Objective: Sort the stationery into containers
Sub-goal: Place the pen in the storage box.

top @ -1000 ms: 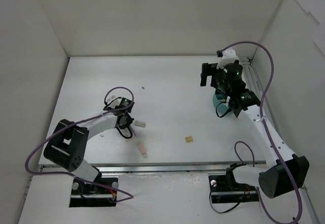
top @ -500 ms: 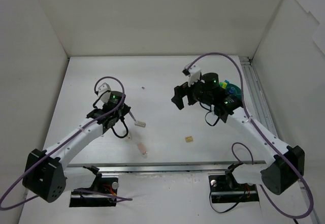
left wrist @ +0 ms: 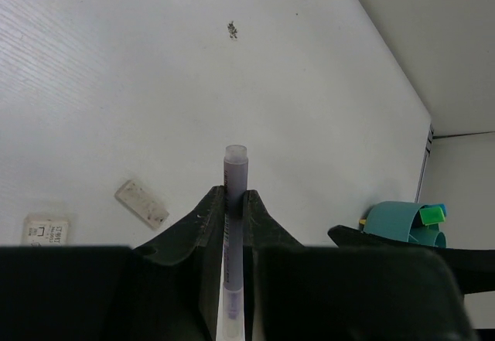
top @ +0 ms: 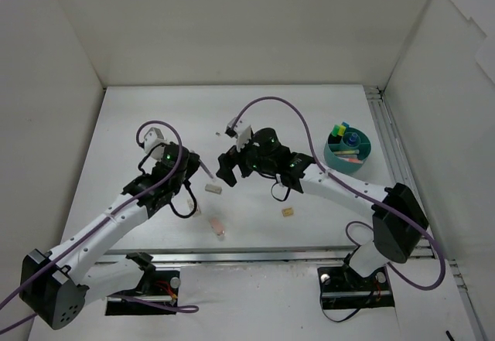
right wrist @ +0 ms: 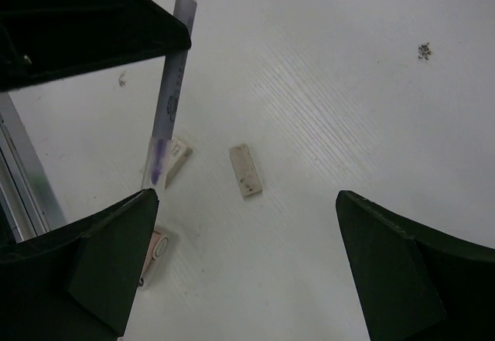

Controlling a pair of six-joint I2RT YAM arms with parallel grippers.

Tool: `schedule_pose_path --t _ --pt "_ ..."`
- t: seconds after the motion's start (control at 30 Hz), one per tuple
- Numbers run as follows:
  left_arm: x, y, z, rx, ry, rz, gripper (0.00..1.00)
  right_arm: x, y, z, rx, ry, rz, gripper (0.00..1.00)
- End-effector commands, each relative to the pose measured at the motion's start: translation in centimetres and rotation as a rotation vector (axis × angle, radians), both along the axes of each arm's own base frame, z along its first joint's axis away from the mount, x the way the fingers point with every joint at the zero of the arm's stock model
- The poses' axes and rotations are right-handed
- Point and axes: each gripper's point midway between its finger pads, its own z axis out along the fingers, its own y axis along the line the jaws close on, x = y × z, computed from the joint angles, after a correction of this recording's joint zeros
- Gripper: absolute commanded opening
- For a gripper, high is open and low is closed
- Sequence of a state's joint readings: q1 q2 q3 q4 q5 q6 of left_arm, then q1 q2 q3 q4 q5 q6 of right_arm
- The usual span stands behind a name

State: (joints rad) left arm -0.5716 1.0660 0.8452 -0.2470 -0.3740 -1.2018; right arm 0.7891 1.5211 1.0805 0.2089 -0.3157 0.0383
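Left claw: closed on the clear pen, which has a purplish core. It is clamped on the barrel, with the end sticking out past the fingertips and held off the surface. In the top view this claw sits left of centre and the pen's free end points toward the right claw.

Beige stick: flat on the surface, just beside the pen's free end and between the two claws. Neither claw touches it.

Pink eraser: flat on the surface, closer to the arm bases and apart from the stick.

Right claw: open. The right wrist view shows the fingers spread wide with nothing between them. It is above the surface, facing down at the beige stick, with the held pen crossing the upper left of that view.

Tan cube: on the surface right of the eraser, near the right forearm, on its own.

Teal tub: far right, near the side rail and well apart from both claws. Inside it are a green-capped highlighter, a blue-capped one and pink pens.
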Motion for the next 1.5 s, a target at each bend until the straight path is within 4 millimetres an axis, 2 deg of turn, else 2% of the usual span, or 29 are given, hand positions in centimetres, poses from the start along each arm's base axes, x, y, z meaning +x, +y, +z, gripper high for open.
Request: schedule_pose_path --t 0.0,0.2,0.33,0.4,0.43,0.5,0.53,0.67,0.7,0.73,0.77,0.8,0.83,0.87,0.93,1.0,1.03,1.1,1.23,1.33,1.4,1.47 --pt "0.5 -0.3 2.4 -0.075 -0.08 0.055 0.0 1.6 3.1 4.5 0.138 -0.151 -0.014 0.97" --pt "-0.1 -0.6 2.8 -0.093 -0.103 0.075 0.0 0.7 5.1 2.4 0.084 -0.138 0.044 0.88" --pt "-0.5 -1.1 3.1 -0.104 -0.118 0.072 0.0 0.6 6.0 1.4 0.072 -0.125 0.058 0.68" --pt "-0.6 -0.9 3.1 -0.099 -0.126 0.084 0.0 0.2 6.5 1.0 0.074 -0.122 0.075 0.62" --pt "-0.6 -0.9 3.2 -0.101 -0.125 0.088 0.0 0.3 6.5 1.1 0.077 -0.126 0.072 0.51" --pt "-0.8 -1.0 3.2 -0.097 -0.127 0.085 0.0 0.2 6.7 1.2 0.083 -0.13 0.077 0.39" --pt "-0.8 -1.0 3.1 -0.097 -0.127 0.086 0.0 0.2 6.8 1.3 0.087 -0.132 0.079 0.28" --pt "-1.2 -1.5 3.1 -0.081 -0.123 0.048 0.0 0.1 6.5 3.2 0.116 -0.195 0.091 0.05" --pt "-1.2 -1.6 3.1 -0.077 -0.119 0.039 0.02 0.2 6.4 3.5 0.116 -0.218 0.086 0.0" --pt "-1.3 -1.8 3.0 -0.073 -0.116 0.027 0.1 0.3 6.0 4.5 0.123 -0.243 0.082 0.0" --pt "-1.5 -2.0 3.0 -0.054 -0.113 -0.005 0.38 0.8 5.6 4.9 0.111 -0.266 0.06 0.0" --pt "-1.5 -2.1 3.3 -0.049 -0.114 -0.018 0.51 0.9 5.3 5.2 0.091 -0.293 0.055 0.0" --pt "-1.7 -2.2 3.5 -0.04 -0.119 -0.034 0.64 1.2 4.5 5.6 0.065 -0.307 0.035 0.0" --pt "-1.9 -2.2 3.6 -0.023 -0.119 -0.056 0.84 2.1 3.7 6.0 0.036 -0.336 -0.007 0.0" --pt "-2.3 -2.1 4.1 -0.003 -0.133 -0.084 1.0 3.2 2.0 6.1 -0.033 -0.383 -0.034 0.0" --pt "-2.8 -1.9 4.6 0.025 -0.138 -0.113 0.99 4.6 0.1 6.0 -0.106 -0.413 -0.064 0.0" --pt "-3.4 -1.3 4.7 0.048 -0.134 -0.121 1.0 5.9 -1.6 6.3 -0.147 -0.432 -0.092 0.0" --pt "-3.9 -0.1 5.2 0.091 -0.134 -0.104 0.99 7.4 -4.7 5.7 -0.339 -0.508 -0.075 0.0" --pt "-5.9 2.8 5.3 0.188 -0.135 -0.097 1.0 10.9 -13.1 6.3 -0.666 -0.626 -0.166 0.0" --pt "-6.6 4.8 3.6 0.237 -0.062 -0.07 0.99 12.3 -18.8 7.6 -0.877 -0.672 -0.171 0.0" --pt "-6.5 6.0 2.4 0.255 -0.002 -0.042 0.99 12.5 -20.5 8.3 -0.986 -0.677 -0.087 0.0" --pt "-6.3 6.2 1.5 0.258 0.036 -0.049 0.99 12.5 -21.5 8.9 -1.063 -0.672 -0.027 0.0"
